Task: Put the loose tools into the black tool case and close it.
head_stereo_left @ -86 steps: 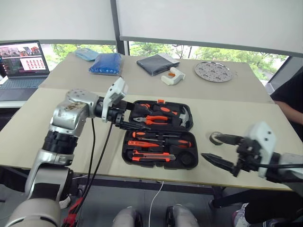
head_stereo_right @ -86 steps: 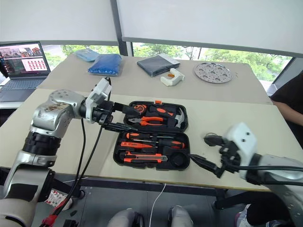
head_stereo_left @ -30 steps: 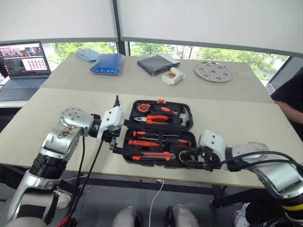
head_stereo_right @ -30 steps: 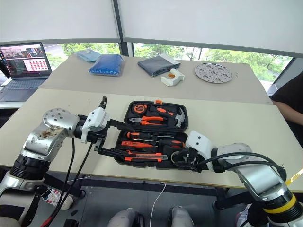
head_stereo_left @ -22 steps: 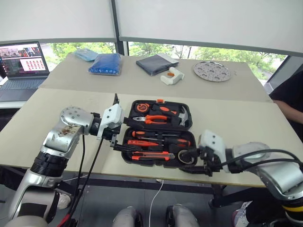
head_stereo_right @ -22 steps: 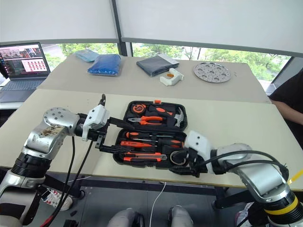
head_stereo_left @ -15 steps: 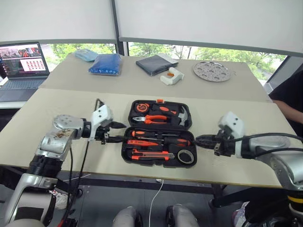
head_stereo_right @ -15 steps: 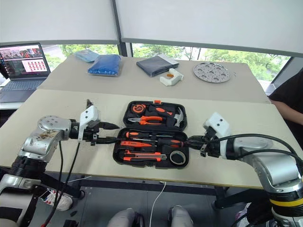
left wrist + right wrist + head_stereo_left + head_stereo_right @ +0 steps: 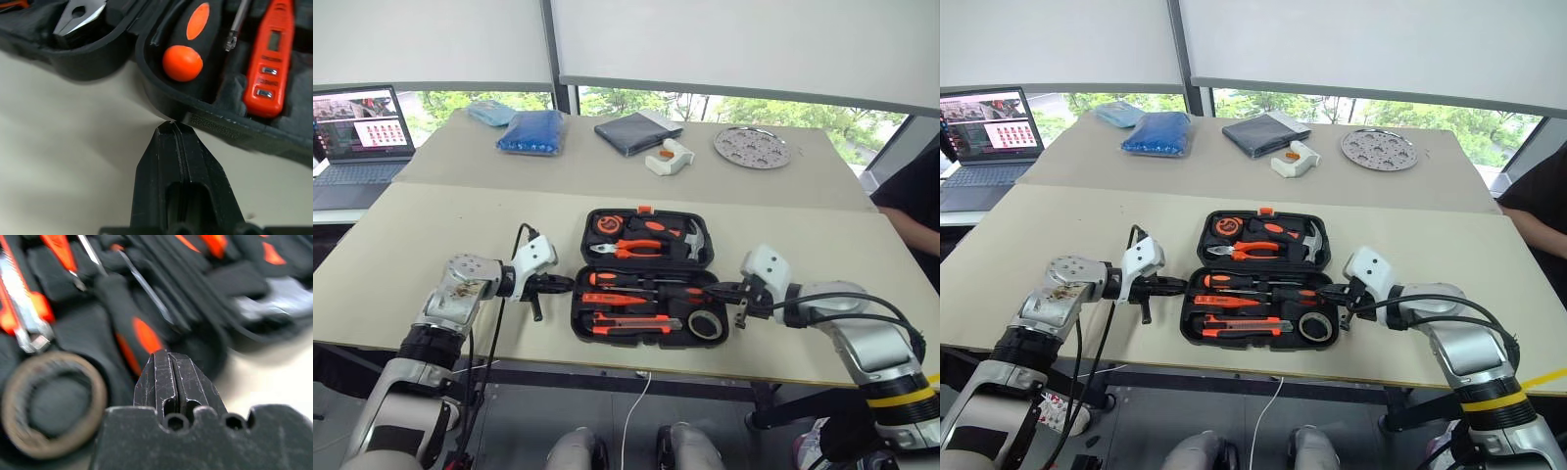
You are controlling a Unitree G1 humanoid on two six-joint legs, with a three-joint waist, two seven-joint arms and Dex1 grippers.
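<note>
Case: the black tool case point(image 9: 651, 279) lies open and flat on the beige table point(image 9: 431, 225), its far half with pliers point(image 9: 625, 249) and hammer point(image 9: 690, 238), its near half towards me.
Tools: two screwdrivers point(image 9: 641, 290) lie across the near half, the utility knife point(image 9: 631, 320) in front of them, the tape roll point(image 9: 706, 324) in the near right corner. All sit inside the case.
Flat orange tool: in my left wrist view a flat orange tool point(image 9: 270, 54) rests in a slot beside a screwdriver's orange cap point(image 9: 182, 62).
My left gripper point(image 9: 565, 285): fingers pressed together, empty, tip right at the near half's left rim point(image 9: 215, 122); whether it touches, I can't quite tell.
My right gripper point(image 9: 720, 290): fingers together, empty, at the case's right edge, pointing in over a screwdriver handle point(image 9: 129, 335), the tape roll just beside it.
Beyond: a dark folded cloth point(image 9: 639, 131), blue bag point(image 9: 532, 131), round metal plate point(image 9: 753, 147), laptop point(image 9: 357, 132).
</note>
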